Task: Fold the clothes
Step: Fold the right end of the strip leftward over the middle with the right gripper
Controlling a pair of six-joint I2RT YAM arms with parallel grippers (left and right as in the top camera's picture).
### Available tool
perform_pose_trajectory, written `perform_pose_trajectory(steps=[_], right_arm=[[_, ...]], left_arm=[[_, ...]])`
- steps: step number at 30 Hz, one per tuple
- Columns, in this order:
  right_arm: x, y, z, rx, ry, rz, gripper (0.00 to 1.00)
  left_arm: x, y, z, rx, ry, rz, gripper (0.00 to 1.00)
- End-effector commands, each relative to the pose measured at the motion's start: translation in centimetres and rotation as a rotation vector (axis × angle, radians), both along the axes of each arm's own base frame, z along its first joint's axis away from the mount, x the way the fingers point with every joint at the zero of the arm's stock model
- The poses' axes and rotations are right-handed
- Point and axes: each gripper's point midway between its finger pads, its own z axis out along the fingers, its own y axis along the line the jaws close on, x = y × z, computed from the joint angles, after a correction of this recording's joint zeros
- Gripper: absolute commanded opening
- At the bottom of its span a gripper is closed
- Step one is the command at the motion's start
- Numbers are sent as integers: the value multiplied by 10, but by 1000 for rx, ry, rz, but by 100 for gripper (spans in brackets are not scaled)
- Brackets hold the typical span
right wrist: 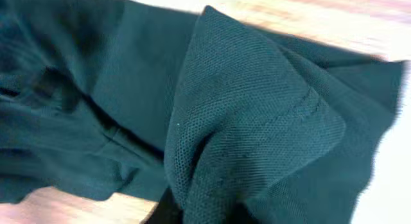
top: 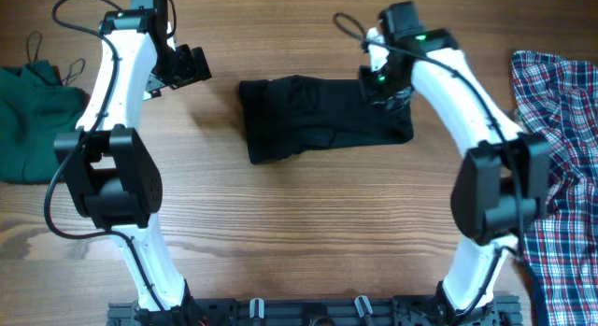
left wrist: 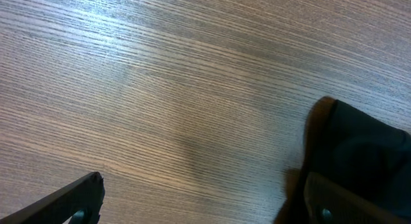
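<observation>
Item: black short-sleeved shirt (top: 318, 120), folded, lying mid wooden worktop (top: 299, 223), long axis left-to-right between 2 hands: right hand (top: 381, 86) at its right end, nearly closed on a raised fold; left hand (top: 193, 64) wide open, empty, just off its left end.

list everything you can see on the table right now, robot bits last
black shirt: 1, black, bunched at table centre
green top: 1, dark green, left edge of table
plaid shirt: 1, red-blue-white, right edge of table
table: 1, light wood, under everything
left end effector: 1, black, open, over wood left of the black shirt
right end effector: 1, black, at the black shirt's right end, fingers hidden by cloth
</observation>
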Motion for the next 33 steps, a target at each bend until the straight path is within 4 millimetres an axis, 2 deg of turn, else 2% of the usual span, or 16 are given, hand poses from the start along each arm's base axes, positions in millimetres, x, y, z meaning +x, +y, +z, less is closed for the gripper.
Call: perform_pose_trajectory(steps=[1,3,6,11,14,15,16,18,19,22,26,30,33], right_arm=[[3,15,-26,-6,34,12,43],[8,34,-25,59,12,44,45],[10,66,3,265,-34,151,50],[14,48,32,297,-75,123,51],[7,58,64,381,-134,220,51],[9,54,71,361,-161,223,51],[12,46,69,308,-170,186,51],[21,8,54,119,-156,-7,50],[21,-2,49,73,-148,-62,49],[10,-4,43,62,-97,-87,47],[10,-3,43,72,-88,-126,47],[-1,-1,39,92,-22,-220,48],[-8,-2,24,104,26,-324,47]], left_arm=[[0,4,14,8,-30,19,100],[0,4,14,8,-31,18,100],[-3,3,14,7,-18,17,100],[-6,1,13,-4,-8,15,100],[-6,0,13,-8,-8,15,100],[-6,0,13,-9,-5,15,100],[-7,0,13,-9,-3,14,100],[-9,-2,12,-23,7,12,100],[-9,-2,12,-23,8,12,100],[-9,-2,12,-23,8,12,100],[-9,-2,12,-22,7,12,100],[-9,-3,12,-23,6,11,100],[-9,-5,12,-37,7,9,100]])
